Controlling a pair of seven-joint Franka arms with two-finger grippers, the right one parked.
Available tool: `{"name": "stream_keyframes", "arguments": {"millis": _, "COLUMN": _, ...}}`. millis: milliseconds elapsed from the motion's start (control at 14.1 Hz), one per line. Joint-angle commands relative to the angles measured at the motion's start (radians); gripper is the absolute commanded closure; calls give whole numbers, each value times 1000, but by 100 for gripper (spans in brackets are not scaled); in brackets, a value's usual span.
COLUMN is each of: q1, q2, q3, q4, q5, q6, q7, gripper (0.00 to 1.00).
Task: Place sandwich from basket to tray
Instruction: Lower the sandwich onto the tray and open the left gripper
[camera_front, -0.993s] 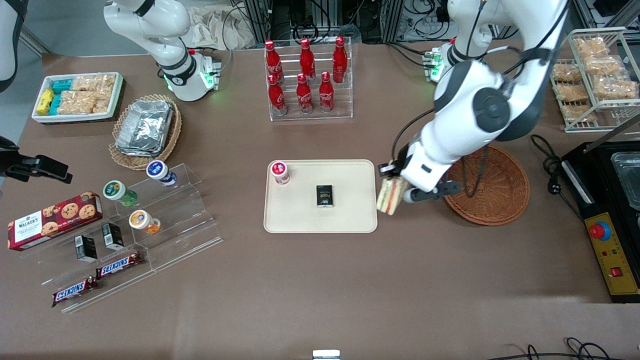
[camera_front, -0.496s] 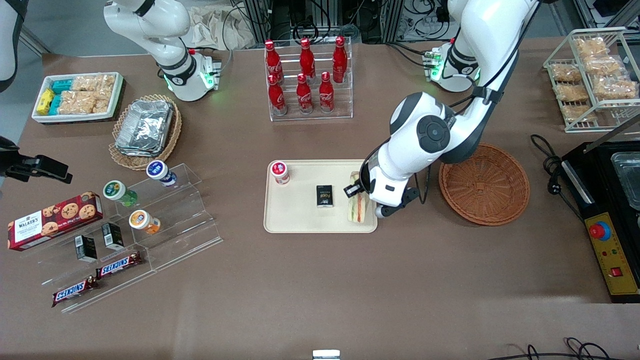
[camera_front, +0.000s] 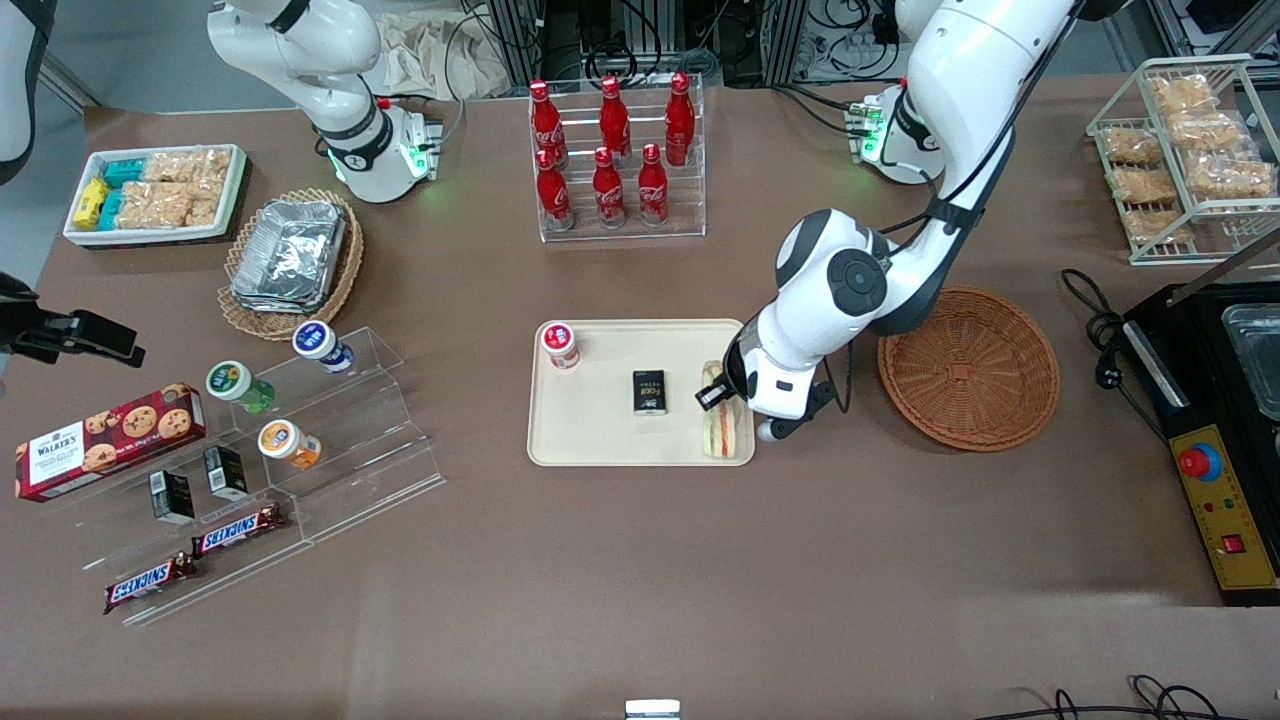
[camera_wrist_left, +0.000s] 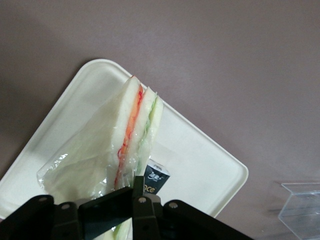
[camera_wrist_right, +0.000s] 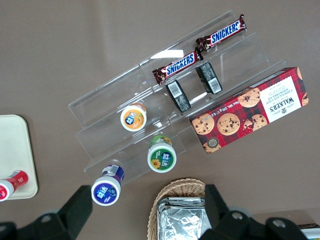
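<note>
Sandwich (camera_front: 716, 432) sat over the tray (camera_front: 600, 440), at the tray's edge nearest the basket (camera_front: 968, 368). Hand (camera_front: 722, 398) was closed on its upper end, not yet let go. Basket, beside the tray toward the working arm's end of the desk, lay empty. Transfer nearly done; release and retreat remained.

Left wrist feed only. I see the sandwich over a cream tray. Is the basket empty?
Observer: Yes. The basket holds nothing. It sits beside the tray, toward the working arm's end.
Operator: Where on the tray is the sandwich?
Observer: The sandwich is along the tray edge nearest the basket. The pincer grips its end farther from the front camera.
Operator: Anything on the tray I'm missing?
Observer: A small red-and-white bottle lies at the tray corner farthest from the sandwich.
</note>
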Motion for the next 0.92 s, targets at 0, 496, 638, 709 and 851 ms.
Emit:
{"name": "stream_keyframes", "arguments": {"millis": 0, "q1": -20, "q2": 15, "q3": 1, "q4": -43, "q5": -15, "q6": 73, "q7": -25, "gripper": 100}}
{"name": "stream_keyframes", "arguments": {"millis": 496, "q1": -20, "q2": 27, "q3": 1, "q4": -96, "q5": -7, "q6": 113, "q7": -23, "gripper": 0}}
{"name": "stream_keyframes", "arguments": {"millis": 638, "q1": -18, "q2": 16, "q3": 1, "q4": -87, "q5": -9, "q6": 111, "q7": -20, "gripper": 0}}
{"name": "stream_keyframes", "arguments": {"millis": 709, "q1": -15, "q2": 4, "q3": 1, "q4": -77, "q5": -9, "q6": 105, "q7": -19, "gripper": 0}}
{"name": "stream_keyframes", "arguments": {"millis": 851, "q1": -12, "q2": -40, "q3": 4, "q4": -57, "q5": -10, "q6": 90, "q7": -20, "gripper": 0}}
